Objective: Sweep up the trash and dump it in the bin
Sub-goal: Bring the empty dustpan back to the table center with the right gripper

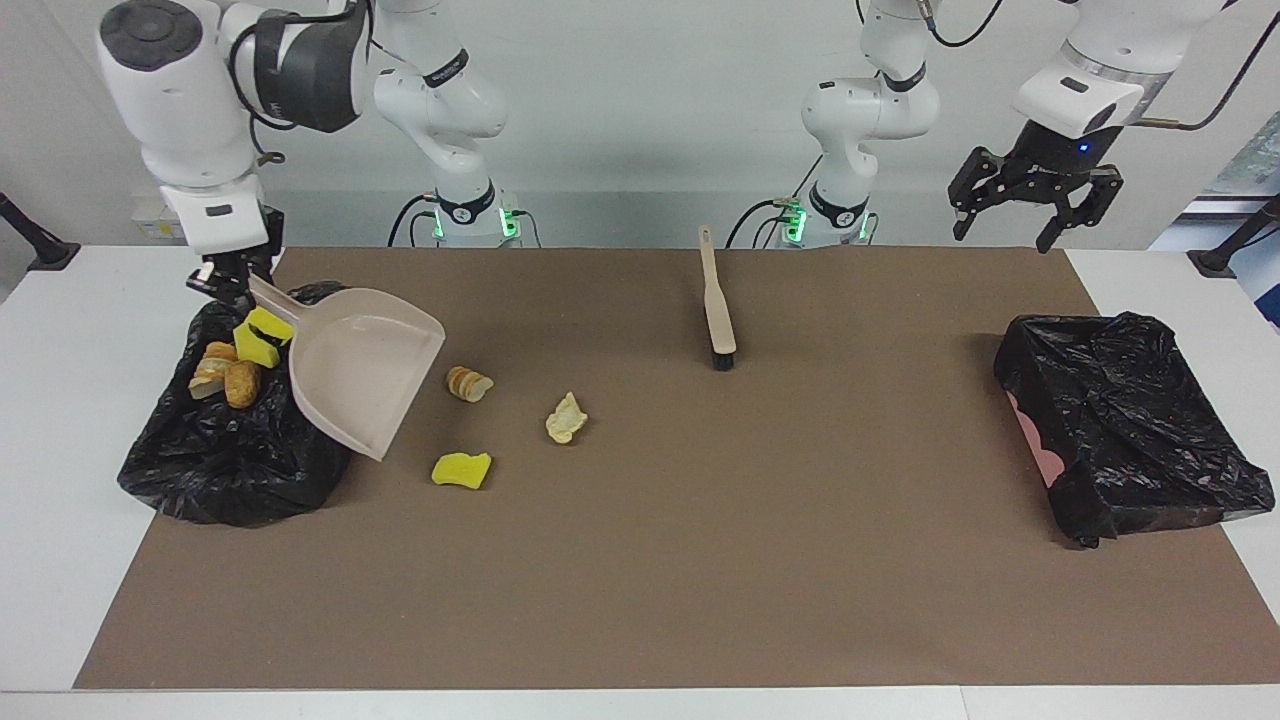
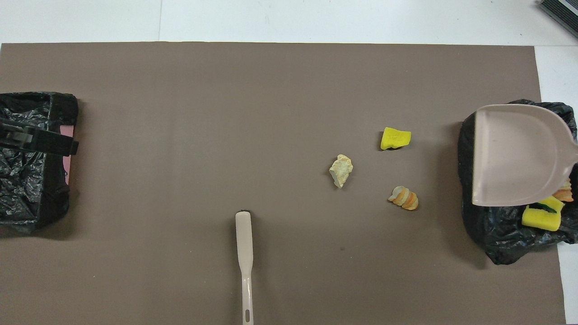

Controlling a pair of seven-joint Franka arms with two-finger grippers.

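**Facing view: four scraps binned, three on the mat, dustpan held over the bin**

Facing view first, the trash lies in two groups. Four pieces sit in the black-lined bin (image 1: 240,440) at the right arm's end of the table: two yellow sponge pieces (image 1: 262,338) with a dark green layer between them, and two tan-orange bread chunks (image 1: 228,378) just beside them. Three more pieces lie on the brown mat (image 1: 700,560), near the bin and toward the middle of the table: a striped bread slice (image 1: 468,384), a pale crumpled chunk (image 1: 566,418) and a yellow sponge scrap (image 1: 461,469), each apart from the others. The yellow scrap is the farthest of the three from the robots, the striped slice the nearest.

The right tool (image 1: 228,283) is closed on the handle of the beige dustpan (image 1: 362,368), which hangs tilted, mouth downward, over the bin's edge on the side toward the loose scraps. In the overhead view the dustpan (image 2: 515,155) covers most of the bin's inside, with the sponge pieces (image 2: 542,215) showing at its nearer edge.

The beige brush (image 1: 717,305) lies flat on the mat near the robots, bristles pointing away from them, touched by neither tool.

The left tool (image 1: 1034,196) hangs with its fingers spread apart and holding nothing, over the mat's edge at the left arm's end. A second black-lined bin (image 1: 1130,425) stands at that end.
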